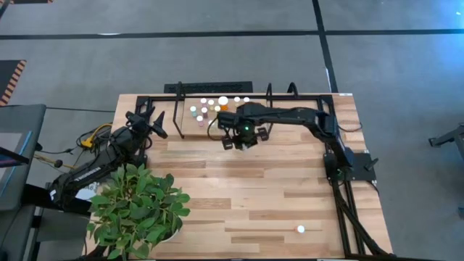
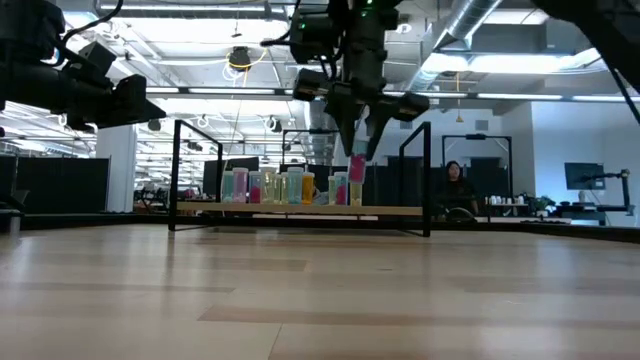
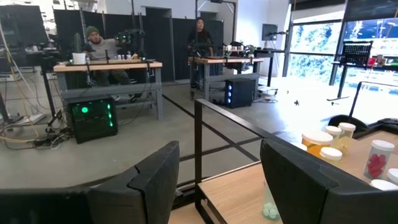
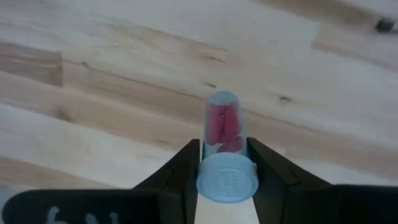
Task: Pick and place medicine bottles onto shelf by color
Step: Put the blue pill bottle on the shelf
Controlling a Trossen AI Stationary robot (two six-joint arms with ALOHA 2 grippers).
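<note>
Four views were checked. Only the right wrist view showed the grip closely: the right hand [image 4: 225, 171] was clamped on a small clear bottle [image 4: 224, 134] with pink-red pills inside and a pale round cap, held above bare desk [image 4: 93, 81] boards. The low view showed what the wrist view could not: that bottle [image 2: 357, 168] hung in the air, clear of the desk, just in front of the shelf [image 2: 300, 210], where a row of bottles [image 2: 285, 187] with teal, yellowish, orange and pink bodies stood upright on the wood board. The overhead view placed the right hand [image 1: 243, 139] beside the shelf near the far edge, and showed one stray bottle [image 1: 300, 229] near the front right corner. The left hand [image 1: 154, 123] waited at the shelf's left end, fingers [image 3: 143, 180] apart and empty in its wrist view. A potted plant [image 1: 138, 206] sat at front left.
</note>
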